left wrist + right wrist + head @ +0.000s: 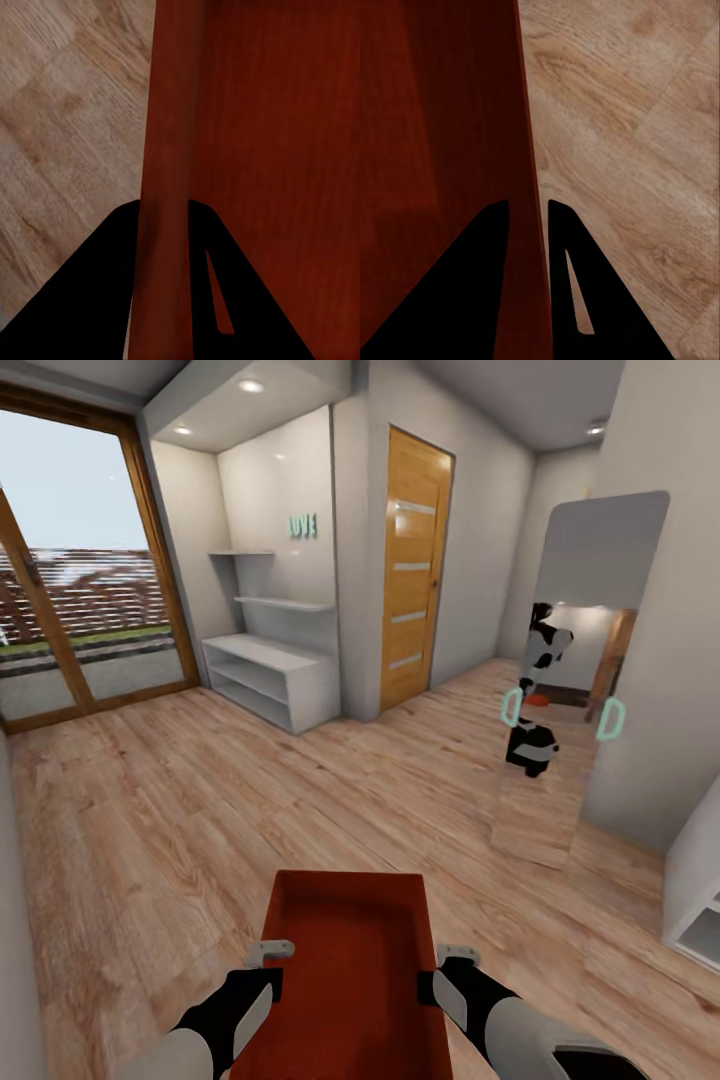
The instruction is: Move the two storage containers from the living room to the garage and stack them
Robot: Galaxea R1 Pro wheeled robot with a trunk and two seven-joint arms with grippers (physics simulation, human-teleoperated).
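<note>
Red storage container (350,960), long axis pointing away, side walls gripped

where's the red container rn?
Head view, bottom centre: red container held above the wood floor, left claw and right claw clamping its side walls.

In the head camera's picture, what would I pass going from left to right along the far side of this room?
Big glass door → white shelf unit → wooden door → tall mirror showing the robot. Nearer the camera, the left gripper and right gripper carry a red-orange container.
</note>
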